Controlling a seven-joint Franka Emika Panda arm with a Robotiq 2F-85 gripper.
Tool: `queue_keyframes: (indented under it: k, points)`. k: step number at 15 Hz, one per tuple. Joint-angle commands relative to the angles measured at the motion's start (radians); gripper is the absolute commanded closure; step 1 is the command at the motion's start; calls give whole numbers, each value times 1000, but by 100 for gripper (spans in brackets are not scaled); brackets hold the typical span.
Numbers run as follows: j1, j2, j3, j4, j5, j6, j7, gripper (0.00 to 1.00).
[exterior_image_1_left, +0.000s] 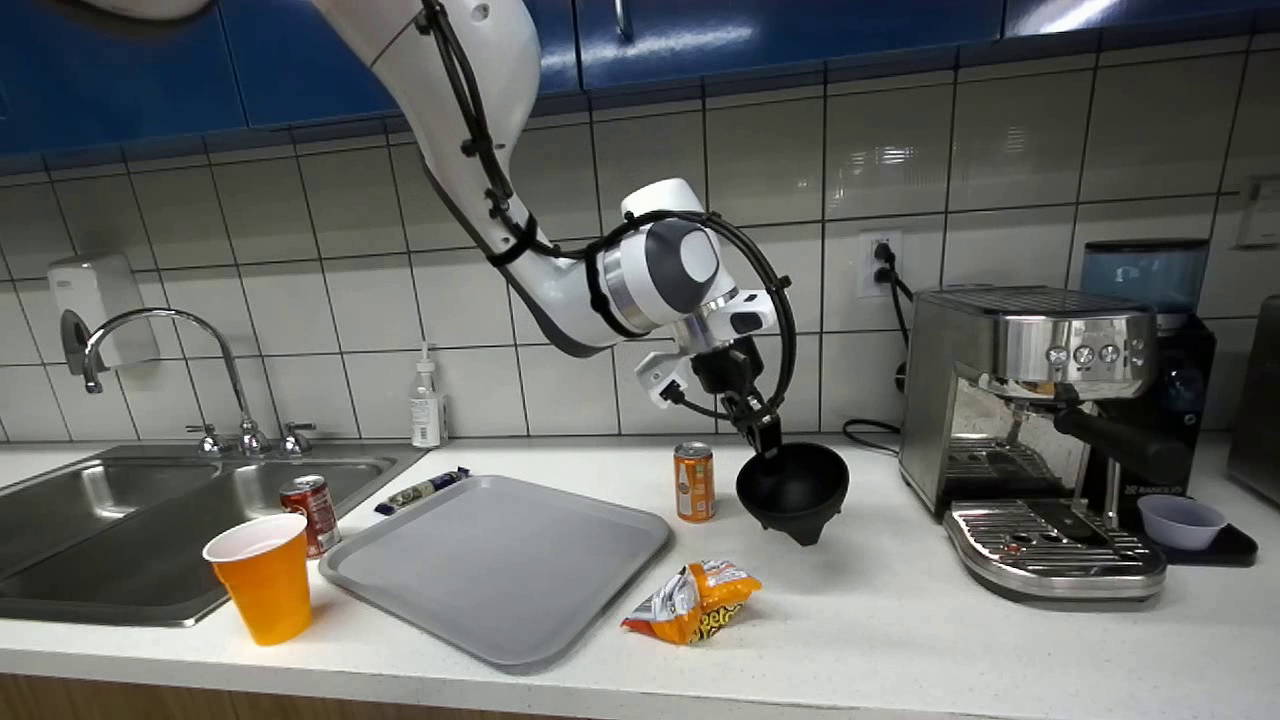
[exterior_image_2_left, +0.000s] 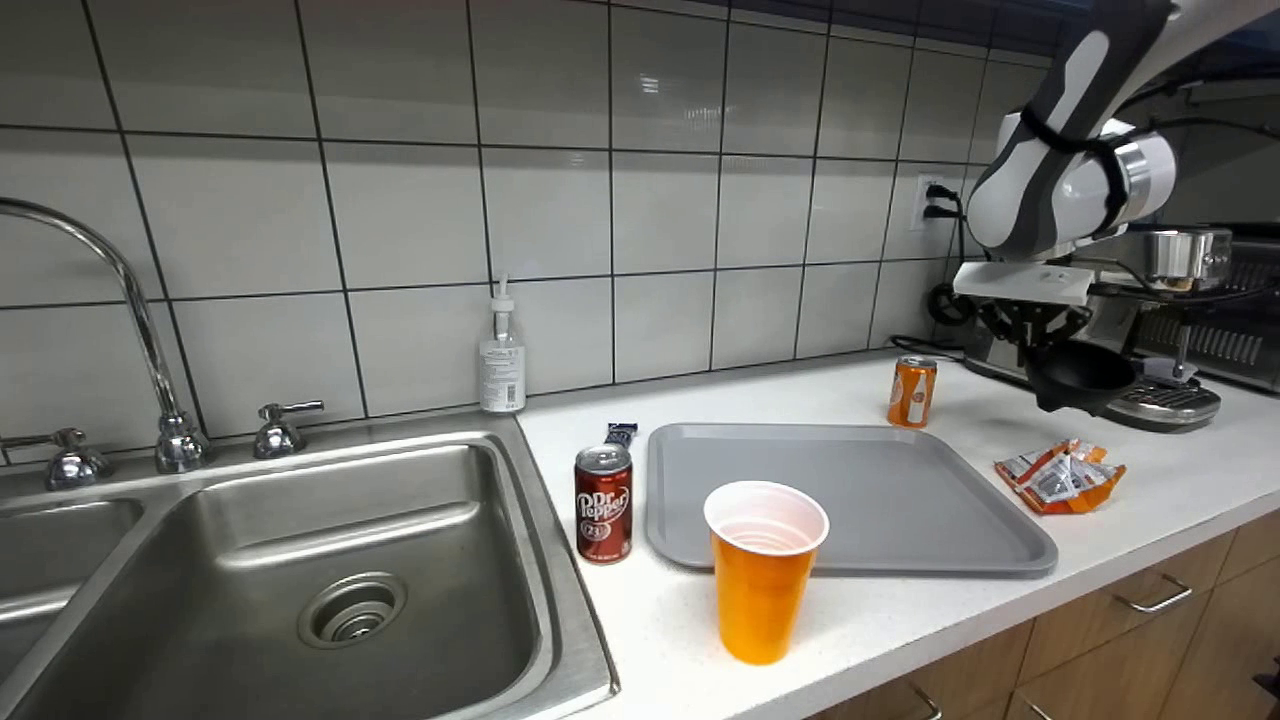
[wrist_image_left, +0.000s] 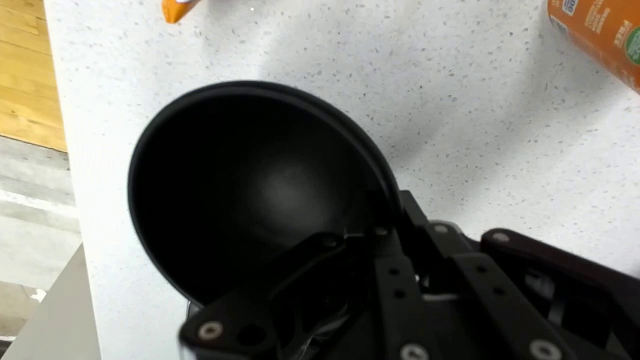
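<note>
My gripper is shut on the rim of a black bowl, with one finger inside it and one outside. In both exterior views the bowl hangs tilted above the white counter, its hollow side partly facing the camera in an exterior view. The gripper comes down to its rim from above. An orange can stands upright close by, and part of that can shows in the wrist view. Nearer the counter's front edge lies an orange Cheetos bag; one corner of the bag reaches the wrist view.
A grey tray lies mid-counter. Beside it are an orange cup, a Dr Pepper can and a wrapped bar. A steel coffee machine stands past the bowl. The sink is at the far end, near a soap bottle.
</note>
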Motion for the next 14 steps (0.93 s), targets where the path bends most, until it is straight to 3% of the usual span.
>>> queue_keyframes:
  k: [1,14]
  points:
    - [-33,62,22,100,57,-54,-67,98]
    - [-32,139,19,165,124,-101,-115,98]
